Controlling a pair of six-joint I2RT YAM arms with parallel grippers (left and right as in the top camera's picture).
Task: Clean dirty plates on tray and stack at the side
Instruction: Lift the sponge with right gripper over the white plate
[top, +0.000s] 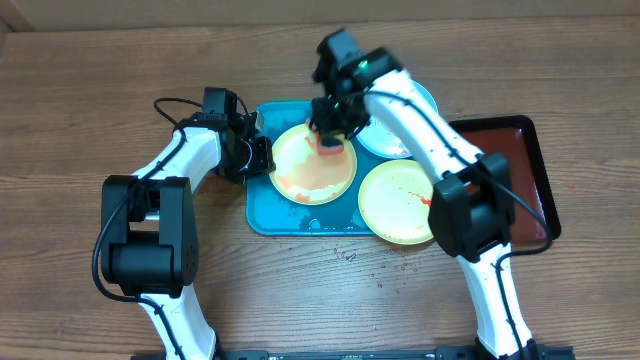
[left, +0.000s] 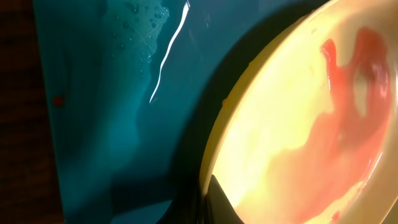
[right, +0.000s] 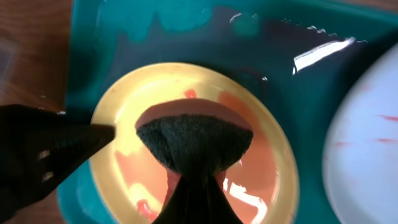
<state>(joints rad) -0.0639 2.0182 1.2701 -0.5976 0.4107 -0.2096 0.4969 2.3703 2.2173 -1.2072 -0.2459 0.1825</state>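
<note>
Brown wood-grain table (top: 80, 290) under even light.

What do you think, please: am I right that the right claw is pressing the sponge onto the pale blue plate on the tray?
Not quite. The right claw presses the sponge onto the sauce-smeared yellow plate on the tray; the pale blue plate lies beside it. The right wrist view shows this.

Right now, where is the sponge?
Overhead view: the sponge is pinched in the right gripper, on the smeared yellow plate in the left half of the turquoise tray.
</note>
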